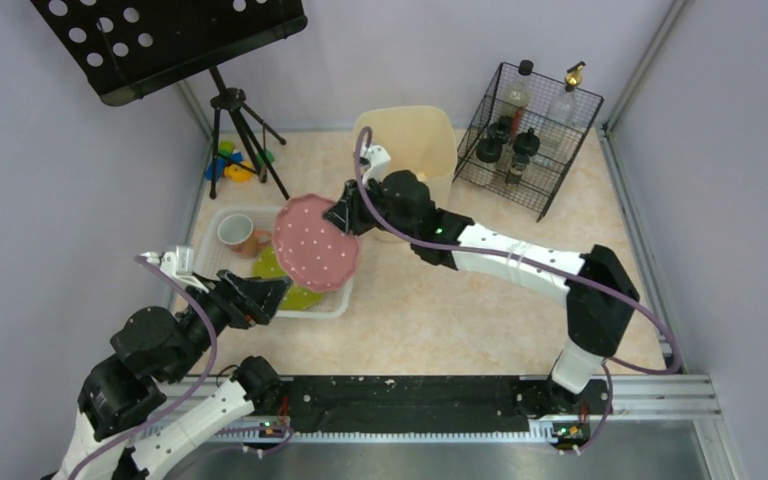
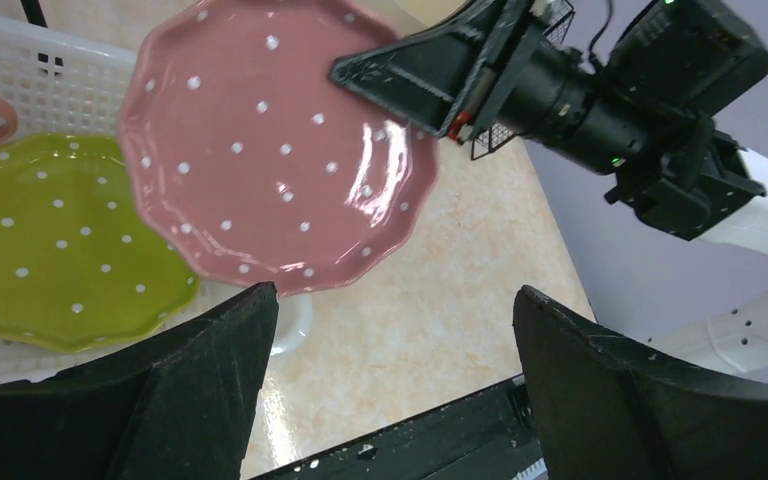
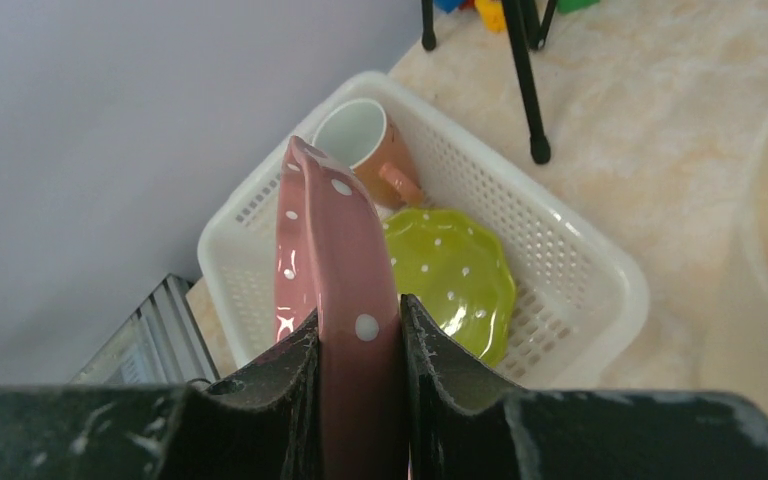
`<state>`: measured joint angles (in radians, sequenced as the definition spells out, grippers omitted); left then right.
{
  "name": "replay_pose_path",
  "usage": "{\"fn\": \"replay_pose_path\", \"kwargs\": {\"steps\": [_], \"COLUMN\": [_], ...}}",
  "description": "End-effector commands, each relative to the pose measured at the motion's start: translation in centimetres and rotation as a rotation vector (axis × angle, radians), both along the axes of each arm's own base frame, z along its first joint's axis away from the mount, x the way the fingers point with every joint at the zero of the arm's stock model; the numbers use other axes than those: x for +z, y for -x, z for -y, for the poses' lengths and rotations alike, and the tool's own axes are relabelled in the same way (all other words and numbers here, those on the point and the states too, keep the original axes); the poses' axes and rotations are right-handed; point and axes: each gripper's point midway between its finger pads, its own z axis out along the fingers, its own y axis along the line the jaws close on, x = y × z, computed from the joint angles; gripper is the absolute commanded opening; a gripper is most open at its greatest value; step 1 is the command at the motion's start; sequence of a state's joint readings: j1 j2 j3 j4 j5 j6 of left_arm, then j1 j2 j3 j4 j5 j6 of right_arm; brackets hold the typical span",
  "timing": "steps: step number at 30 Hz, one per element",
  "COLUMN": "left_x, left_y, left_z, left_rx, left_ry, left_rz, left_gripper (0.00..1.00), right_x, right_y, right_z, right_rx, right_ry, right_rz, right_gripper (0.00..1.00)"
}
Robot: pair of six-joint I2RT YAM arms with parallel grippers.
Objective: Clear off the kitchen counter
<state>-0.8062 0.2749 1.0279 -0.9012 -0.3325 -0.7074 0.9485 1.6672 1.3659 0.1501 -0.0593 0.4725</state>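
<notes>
1. Plainly, the pink plate (image 1: 315,243) is clamped by its rim between the two fingers of the right claw (image 1: 344,216), which is closed tight on it. A rim grip is probably used because a flat dish offers no other hold.
2. The plate is held raised and tilted over the right part of the white basket (image 3: 610,275), presumably so that it can be lowered in among what is stowed there.
3. A green plate (image 2: 60,240) is laid flat in the basket, and a mug (image 3: 360,140) is set in its far left corner. The likeliest room for the pink plate is judged to be on top of the green one.
4. The left claw (image 2: 395,340) is spread wide and nothing is held in it. It is kept at the near edge of the basket, seemingly clear of the plate's path.
5. The kitchen counter (image 1: 440,310) is spread beneath everything, from the black rail (image 1: 410,400) at the near side to the far wall. A beige bin (image 1: 415,135) and a wire rack (image 1: 530,130) are stood at its far side.
</notes>
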Motion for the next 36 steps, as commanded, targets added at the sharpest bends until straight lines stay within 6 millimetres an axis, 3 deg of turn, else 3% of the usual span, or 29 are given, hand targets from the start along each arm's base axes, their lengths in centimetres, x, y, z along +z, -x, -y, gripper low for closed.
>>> {"fn": "replay_pose_path", "kwargs": {"steps": [1, 6, 16, 30, 36], "left_x": [1.1, 0.9, 0.3, -0.1, -0.2], "left_y": [0.3, 0.4, 0.4, 0.4, 0.3], "left_z": [-0.7, -0.8, -1.2, -1.6, -1.2], "left_rx": [0.015, 0.015, 0.027, 0.042, 0.033], "left_ry": [0.023, 0.023, 0.013, -0.005, -0.003], "left_rz": [0.025, 0.024, 0.020, 0.021, 0.019], "left_gripper": [0.91, 0.91, 0.91, 0.91, 0.91], "right_x": [7.6, 4.0, -0.4, -6.5, -9.4], "right_y": [0.3, -1.2, -3.0, -1.0, -1.1], "right_z": [-3.1, -5.6, -8.5, -9.3, -9.5], "right_rx": [0.000, -0.062, -0.161, -0.184, -0.223], "right_ry": [-0.256, -0.246, -0.213, -0.146, -0.118], "right_rz": [0.085, 0.011, -0.100, -0.227, -0.291], "right_gripper": [0.00, 0.00, 0.00, 0.00, 0.00]}}
